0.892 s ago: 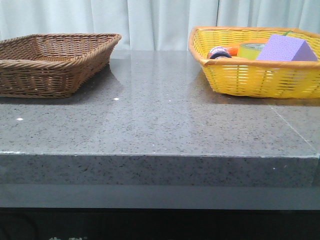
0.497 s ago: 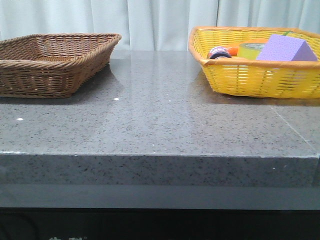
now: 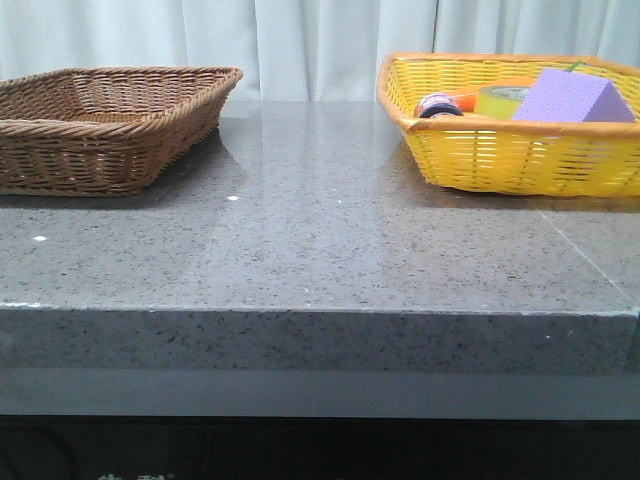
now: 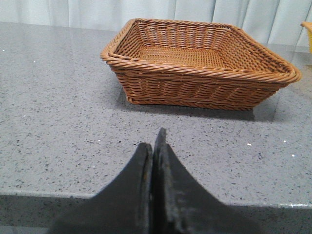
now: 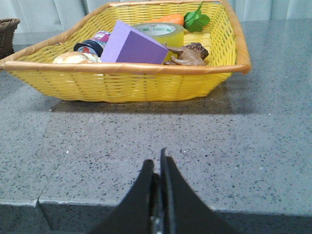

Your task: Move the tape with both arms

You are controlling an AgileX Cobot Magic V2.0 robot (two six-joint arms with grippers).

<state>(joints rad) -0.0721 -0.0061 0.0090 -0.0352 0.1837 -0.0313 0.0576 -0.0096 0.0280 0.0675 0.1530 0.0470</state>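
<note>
You've got two baskets on the grey stone table: brown wicker basket on the left, yellow basket on the right, well apart. Brown one looks empty in the left wrist cam, weave visible across the bottom. Yellow one holds everything: the tape sits toward the back, lying flat w/ core facing up, partly hidden behind the purple block, which leans tilted right in front of it, prob touching. Front cam shows the tape just left of that block. Orange carrot w/ green leaves is behind the tape against the far wall. Brown lumpy item is beside the tape; can't tell what it is. Smaller dark roll is on the block's other side, w/ a pale round thing near the front wall next to it. Left gripper fingers pressed together, holding nothing, over the table edge facing the brown basket. Right gripper also closed on nothing, over the table edge facing the yellow basket. Neither arm shows in your front cam.
</note>
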